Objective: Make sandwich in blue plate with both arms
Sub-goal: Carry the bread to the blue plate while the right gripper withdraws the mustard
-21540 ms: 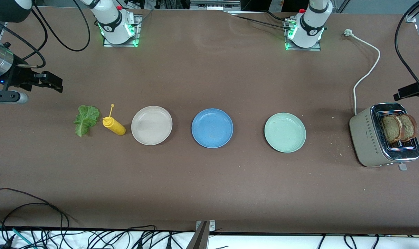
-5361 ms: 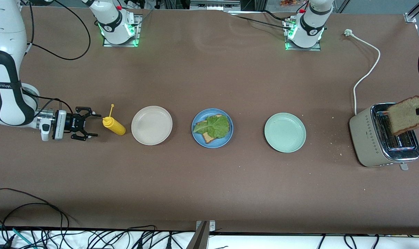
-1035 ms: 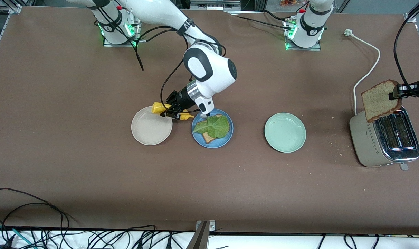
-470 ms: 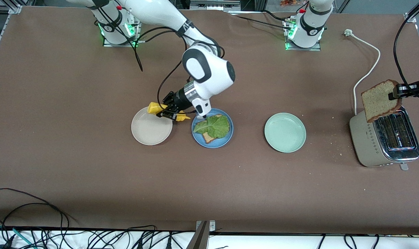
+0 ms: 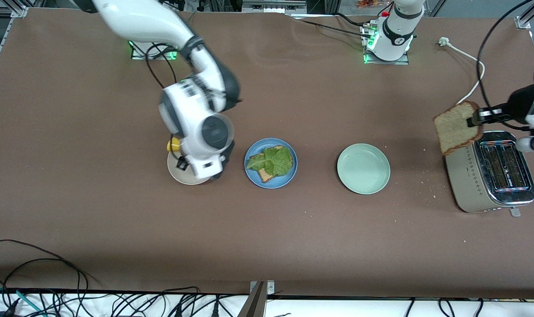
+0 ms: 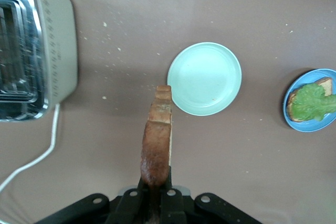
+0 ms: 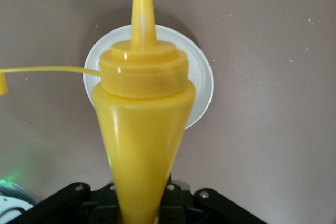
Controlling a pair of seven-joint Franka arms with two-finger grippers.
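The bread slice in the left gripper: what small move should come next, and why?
Probably carry the bread slice toward the blue plate. The left gripper holds it near the toaster, while bottom bread and lettuce lie there with no top slice.

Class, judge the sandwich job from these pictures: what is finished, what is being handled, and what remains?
Done: one bread slice with the lettuce leaf on it lies in the blue plate. In hand: the left gripper holds the second bread slice over the toaster's edge; the right gripper holds the yellow sauce bottle over the beige plate. Left: topping the lettuce with that slice.
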